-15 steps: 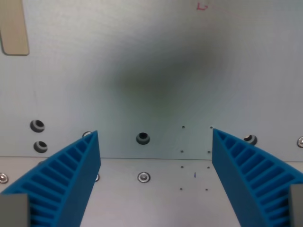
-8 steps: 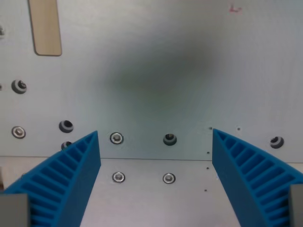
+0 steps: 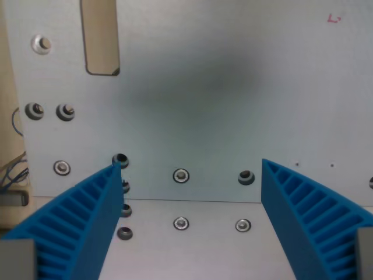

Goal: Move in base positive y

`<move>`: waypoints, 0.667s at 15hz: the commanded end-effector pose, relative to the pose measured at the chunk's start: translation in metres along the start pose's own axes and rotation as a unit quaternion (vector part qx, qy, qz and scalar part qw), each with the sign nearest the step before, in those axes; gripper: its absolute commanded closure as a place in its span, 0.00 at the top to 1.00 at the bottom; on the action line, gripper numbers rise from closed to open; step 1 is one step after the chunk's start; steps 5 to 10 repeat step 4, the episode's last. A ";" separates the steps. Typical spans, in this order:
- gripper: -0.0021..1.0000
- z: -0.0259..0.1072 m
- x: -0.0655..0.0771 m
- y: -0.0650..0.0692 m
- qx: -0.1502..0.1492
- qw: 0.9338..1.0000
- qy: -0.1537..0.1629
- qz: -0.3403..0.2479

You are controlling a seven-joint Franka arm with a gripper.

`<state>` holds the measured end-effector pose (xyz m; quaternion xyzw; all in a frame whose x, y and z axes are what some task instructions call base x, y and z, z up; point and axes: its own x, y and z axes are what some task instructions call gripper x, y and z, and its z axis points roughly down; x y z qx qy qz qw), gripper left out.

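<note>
1. You see the whole scene slid toward the wrist view's right since the earlier frames: the slot (image 3: 102, 38) now sits well in from the left edge, and the red mark (image 3: 333, 18) has gone toward the top right corner. That is the camera moving; the plate (image 3: 233, 87) itself lies as it did.
2. A pale edge with wires (image 3: 14, 146) has newly come in at the wrist view's left.
3. Count with me: one slot, one red mark, two blue fingers (image 3: 76, 221), and about a dozen screws and holes (image 3: 181, 175), some partly hidden by the left finger.
4. The gripper (image 3: 192, 224) is spread wide with nothing between its fingers, only bare plate and its seam (image 3: 192, 201).
5. No object belongs to this task; the plate lies straight under the gripper, apart from it.
</note>
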<state>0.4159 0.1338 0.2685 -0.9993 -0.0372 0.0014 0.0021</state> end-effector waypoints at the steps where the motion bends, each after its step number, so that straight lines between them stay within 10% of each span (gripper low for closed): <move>1: 1.00 -0.001 0.007 -0.015 -0.004 1.000 -0.002 0.010; 10: 1.00 0.000 0.009 -0.030 -0.004 1.000 -0.002 0.010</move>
